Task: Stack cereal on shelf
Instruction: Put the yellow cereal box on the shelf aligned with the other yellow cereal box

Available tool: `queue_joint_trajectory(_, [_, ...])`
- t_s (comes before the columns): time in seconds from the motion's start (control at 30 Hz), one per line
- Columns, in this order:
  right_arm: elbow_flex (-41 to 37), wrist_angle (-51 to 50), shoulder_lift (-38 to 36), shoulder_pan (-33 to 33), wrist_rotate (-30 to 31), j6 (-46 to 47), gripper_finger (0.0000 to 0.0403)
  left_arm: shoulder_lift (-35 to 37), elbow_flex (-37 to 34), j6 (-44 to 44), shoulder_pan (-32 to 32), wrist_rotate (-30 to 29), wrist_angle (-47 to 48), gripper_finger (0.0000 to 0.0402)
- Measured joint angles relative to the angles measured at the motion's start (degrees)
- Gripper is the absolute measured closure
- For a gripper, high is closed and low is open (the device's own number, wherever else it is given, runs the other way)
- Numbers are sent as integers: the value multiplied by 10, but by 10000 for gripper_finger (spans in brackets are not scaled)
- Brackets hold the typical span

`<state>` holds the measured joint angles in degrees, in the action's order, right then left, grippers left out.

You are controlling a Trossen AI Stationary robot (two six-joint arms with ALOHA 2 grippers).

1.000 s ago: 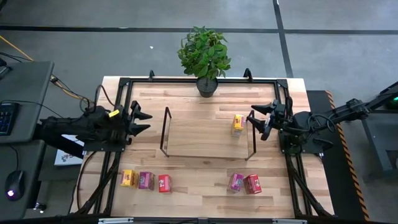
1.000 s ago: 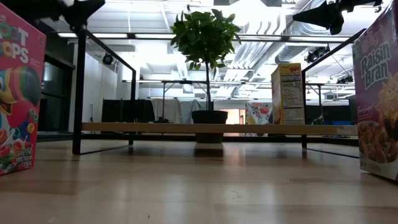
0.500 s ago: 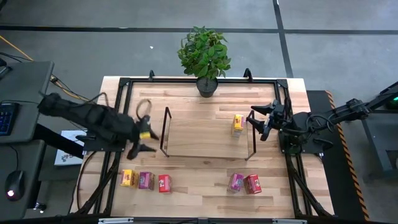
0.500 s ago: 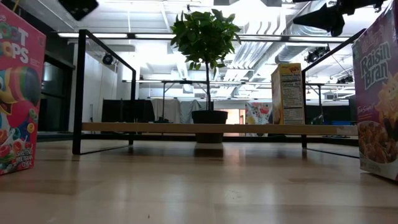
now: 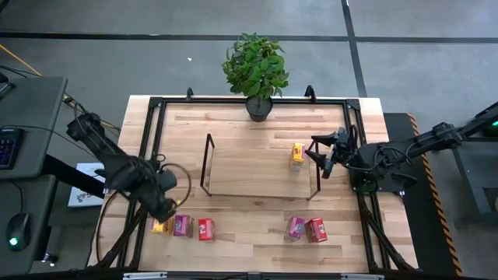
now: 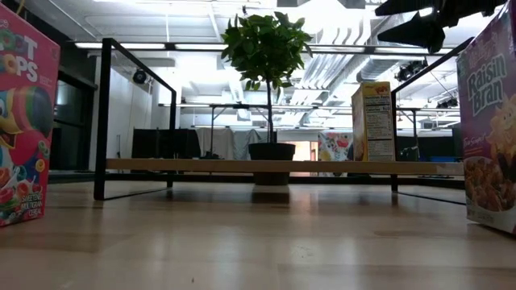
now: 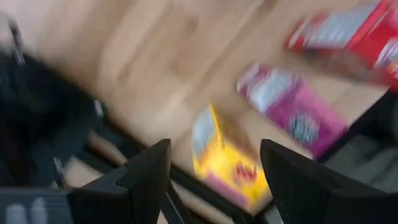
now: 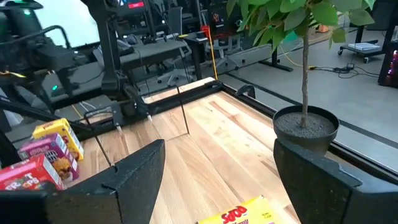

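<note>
High view: I take the shelf (image 5: 249,167) as my landmark, a light board with a black frame at each end, in the middle of the table (image 5: 257,233). One yellow box (image 5: 297,155) stands on the shelf at its right end, just inside the right frame. The other five boxes are off the shelf, on the table nearer its front edge. Front-left of the shelf I see a row: a second yellow box (image 5: 160,226), a pink box (image 5: 183,225), a red box (image 5: 205,229). Front-right of the shelf a pink box (image 5: 296,227) and a red box (image 5: 315,229) sit side by side, touching. A potted plant (image 5: 256,70) stands behind the shelf.

My left gripper (image 5: 165,208) hangs front-left of the shelf, right over the left end of that row; in the left wrist view its fingers (image 7: 146,177) are spread wide with the yellow box showing between them, nothing gripped. My right gripper (image 5: 320,154) waits just outside the shelf's right frame, close to the box on the shelf, fingers wide and empty
</note>
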<state>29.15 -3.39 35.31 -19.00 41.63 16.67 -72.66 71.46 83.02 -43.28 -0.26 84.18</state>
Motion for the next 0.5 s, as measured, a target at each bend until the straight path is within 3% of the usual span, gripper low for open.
queue_joint_trajectory(0.3, [0,1,16,0,0,-1,110,-21,0,220,-152,18,-29,165])
queue_joint_trajectory(0.5, [0,6,16,0,0,4,110,-37,-5,327,-211,-52,-36,165])
